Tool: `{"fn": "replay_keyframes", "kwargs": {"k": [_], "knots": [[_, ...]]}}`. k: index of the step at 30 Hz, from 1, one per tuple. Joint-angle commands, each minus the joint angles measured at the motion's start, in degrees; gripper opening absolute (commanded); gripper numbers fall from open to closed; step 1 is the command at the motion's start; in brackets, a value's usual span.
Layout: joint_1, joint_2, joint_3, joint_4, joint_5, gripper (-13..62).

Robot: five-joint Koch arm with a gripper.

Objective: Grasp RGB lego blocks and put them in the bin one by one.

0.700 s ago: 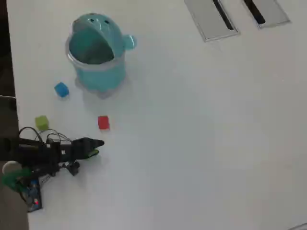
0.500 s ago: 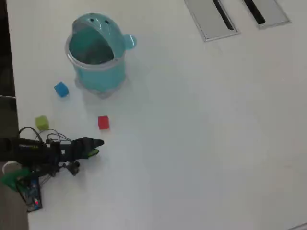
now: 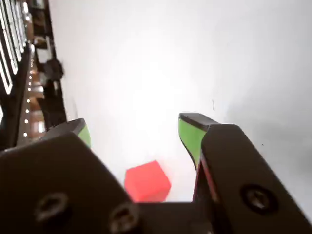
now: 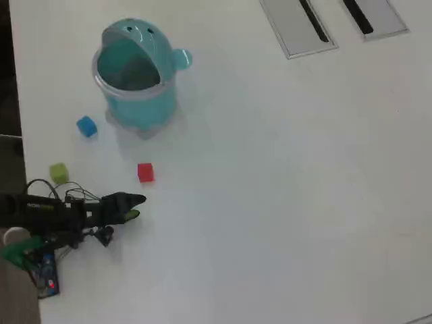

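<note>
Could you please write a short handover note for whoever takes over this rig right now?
Gripper: jaws open, holding nothing.
Red block lies on the table, just ahead of the gripper and between the jaws in the wrist view.
Yellow-green block and blue block lie apart on the table; blue is nearest the bin.
Done: nothing visible inside the bin.
Left: all three blocks.
</note>
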Motion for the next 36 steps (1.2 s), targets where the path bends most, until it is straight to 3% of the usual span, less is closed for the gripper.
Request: {"fn": "replay_keyframes", "kwargs": {"k": [1,19,36], "knots": [[0.0,3.69,3.78,-5.27,-6.94,32.7],[-14.5,3.96,2.99,-24.7,-58.18,33.2],[-26.1,3.34,-2.72,-5.8,-68.64,33.0]]}}
